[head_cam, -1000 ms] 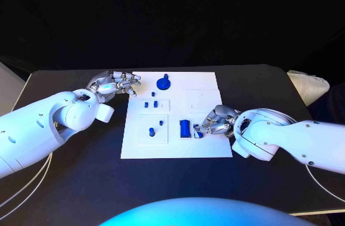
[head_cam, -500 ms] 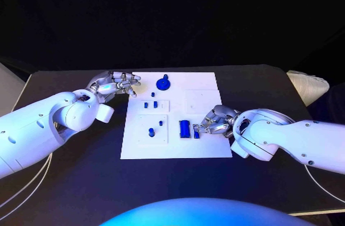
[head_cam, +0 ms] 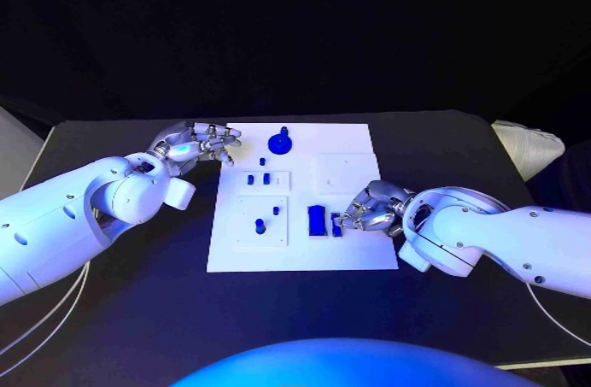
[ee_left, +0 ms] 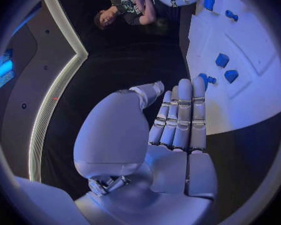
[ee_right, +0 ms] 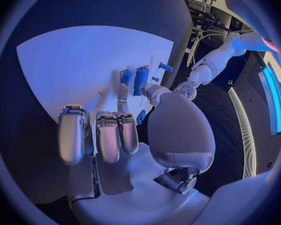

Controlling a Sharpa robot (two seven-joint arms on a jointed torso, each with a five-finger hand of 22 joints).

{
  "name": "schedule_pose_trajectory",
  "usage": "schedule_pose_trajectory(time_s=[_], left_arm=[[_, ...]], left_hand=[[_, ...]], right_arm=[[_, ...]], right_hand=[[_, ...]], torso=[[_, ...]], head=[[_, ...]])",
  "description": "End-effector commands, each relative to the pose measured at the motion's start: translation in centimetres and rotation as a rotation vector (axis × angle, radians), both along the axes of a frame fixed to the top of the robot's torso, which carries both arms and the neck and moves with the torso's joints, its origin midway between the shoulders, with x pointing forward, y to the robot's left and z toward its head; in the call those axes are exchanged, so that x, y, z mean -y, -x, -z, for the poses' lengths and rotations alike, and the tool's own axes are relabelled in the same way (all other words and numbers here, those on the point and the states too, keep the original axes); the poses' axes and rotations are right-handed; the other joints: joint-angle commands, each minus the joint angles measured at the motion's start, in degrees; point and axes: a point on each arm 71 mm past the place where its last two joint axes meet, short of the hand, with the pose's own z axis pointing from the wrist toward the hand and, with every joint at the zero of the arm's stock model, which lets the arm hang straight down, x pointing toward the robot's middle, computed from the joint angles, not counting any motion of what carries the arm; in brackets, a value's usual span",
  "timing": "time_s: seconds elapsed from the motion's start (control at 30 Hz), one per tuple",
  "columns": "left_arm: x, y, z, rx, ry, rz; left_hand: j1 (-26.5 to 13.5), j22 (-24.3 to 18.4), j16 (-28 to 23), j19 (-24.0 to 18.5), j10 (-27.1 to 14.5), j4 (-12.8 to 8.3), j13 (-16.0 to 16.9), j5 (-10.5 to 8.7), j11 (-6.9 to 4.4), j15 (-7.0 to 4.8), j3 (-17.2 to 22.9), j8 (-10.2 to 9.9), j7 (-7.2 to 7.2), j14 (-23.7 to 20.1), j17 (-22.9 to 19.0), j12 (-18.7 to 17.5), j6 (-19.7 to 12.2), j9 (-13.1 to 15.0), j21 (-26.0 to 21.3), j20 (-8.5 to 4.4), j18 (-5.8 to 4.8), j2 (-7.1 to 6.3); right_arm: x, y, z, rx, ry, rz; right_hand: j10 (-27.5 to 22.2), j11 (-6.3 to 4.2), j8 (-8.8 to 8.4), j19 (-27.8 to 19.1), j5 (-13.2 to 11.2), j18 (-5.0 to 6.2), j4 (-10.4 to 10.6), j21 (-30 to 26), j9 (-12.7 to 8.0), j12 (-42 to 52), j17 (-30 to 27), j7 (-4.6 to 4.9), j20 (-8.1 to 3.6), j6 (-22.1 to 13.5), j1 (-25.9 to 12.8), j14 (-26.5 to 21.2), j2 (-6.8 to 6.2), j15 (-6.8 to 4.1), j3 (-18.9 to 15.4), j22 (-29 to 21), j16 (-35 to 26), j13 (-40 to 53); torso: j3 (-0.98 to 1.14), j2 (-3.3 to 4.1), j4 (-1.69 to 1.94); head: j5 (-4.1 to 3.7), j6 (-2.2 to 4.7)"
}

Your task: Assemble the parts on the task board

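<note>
Plainly, no legible writing; right hand (head_cam: 370, 209) touching a blue part (head_cam: 336, 225), left hand (head_cam: 197, 142) curled, unladen.

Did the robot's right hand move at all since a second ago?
No, hardly. The right hand sits at the same spot on the task board, its fingers by the tall blue part, as before. Any shift is too small to tell.

My right robot hand (head_cam: 367, 209) covers the small blue part (head_cam: 336, 225); whether I grip it is unclear.
</note>
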Motion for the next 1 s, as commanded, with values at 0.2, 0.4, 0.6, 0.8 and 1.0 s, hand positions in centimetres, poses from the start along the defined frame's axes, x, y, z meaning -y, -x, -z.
schedule_pose_trajectory(time_s=[0.2, 0.4, 0.6, 0.8, 1.0], left_arm=[[0.22, 0.04, -0.04, 0.005, 0.004, 0.019], [0.25, 0.03, -0.02, 0.005, 0.005, 0.02], [0.25, 0.03, -0.01, 0.004, 0.004, 0.021], [0.26, 0.03, 0.0, 0.003, 0.004, 0.022], [0.26, 0.04, -0.01, 0.004, 0.004, 0.022]], left_hand=[[0.07, -0.08, -0.38, 0.4, -0.5, 0.26, -0.06, 0.21, -0.06, 0.01, -0.06, -0.19, -0.15, 0.15, 0.1, 0.29, -0.27, -0.07, -0.33, -0.08, 0.85, 0.43], [0.07, -0.08, -0.38, 0.4, -0.5, 0.26, -0.06, 0.21, -0.06, 0.01, -0.06, -0.19, -0.15, 0.15, 0.1, 0.29, -0.27, -0.07, -0.33, -0.08, 0.85, 0.43], [0.07, -0.08, -0.38, 0.4, -0.5, 0.26, -0.06, 0.21, -0.06, 0.01, -0.06, -0.19, -0.15, 0.15, 0.1, 0.29, -0.27, -0.07, -0.33, -0.08, 0.85, 0.43], [0.07, -0.08, -0.38, 0.4, -0.5, 0.26, -0.06, 0.21, -0.06, 0.01, -0.06, -0.19, -0.15, 0.15, 0.1, 0.29, -0.27, -0.07, -0.33, -0.08, 0.85, 0.43], [0.07, -0.08, -0.38, 0.4, -0.5, 0.26, -0.06, 0.21, -0.06, 0.01, -0.06, -0.19, -0.15, 0.15, 0.1, 0.29, -0.27, -0.07, -0.33, -0.08, 0.85, 0.43]], right_arm=[[0.04, 0.22, -0.34, 0.073, 0.059, -0.085], [-0.01, 0.42, -0.21, 0.072, 0.078, -0.104], [0.1, 0.4, 0.01, 0.069, 0.097, -0.098], [0.05, 0.35, 0.25, 0.069, 0.105, -0.078], [-0.16, 0.21, 0.43, 0.073, 0.107, -0.06]], right_hand=[[6.26, -1.31, 2.37, 4.6, -5.26, -0.54, -4.19, 0.25, 1.09, 0.19, 15.09, -1.38, -0.54, 2.28, 6.42, 6.07, -0.91, -0.91, 0.5, 11.14, 0.36, 15.1], [6.26, -1.91, 3.99, 4.63, -9.38, -0.57, -5.42, 0.36, 1.72, 0.19, 15.09, -2.08, -1.05, 2.98, 8.8, 6.07, -1.05, -1.43, 0.28, 11.24, 0.36, 15.1], [6.26, -2.23, 5.1, 4.69, -11.01, -0.64, -5.59, 0.7, 2.13, 0.19, 15.09, -2.46, -1.28, 3.47, 9.46, 6.07, -1.07, -1.7, -0.13, 11.39, 0.36, 15.1], [6.26, -2.33, 5.58, 4.73, -11.81, -0.69, -5.34, 0.92, 2.29, 0.19, 15.09, -2.55, -1.38, 3.51, 9.39, 6.07, -1.03, -1.8, -0.57, 11.49, 0.36, 15.1], [6.26, -2.4, 5.97, 4.79, -11.91, -0.76, -4.78, 1.28, 2.42, 0.19, 15.09, -2.63, -1.44, 3.59, 9.02, 6.07, -0.59, -1.86, -0.79, 11.63, 0.36, 15.1]], torso=[[0.1, 0.04, -0.03], [0.04, -0.02, -0.08], [0.01, 0.01, -0.04], [0.0, 0.04, -0.01], [-0.02, 0.08, 0.07]], head=[[0.07, 0.09], [0.05, 0.11], [-0.08, 0.1], [-0.12, 0.1], [-0.13, -0.09]])
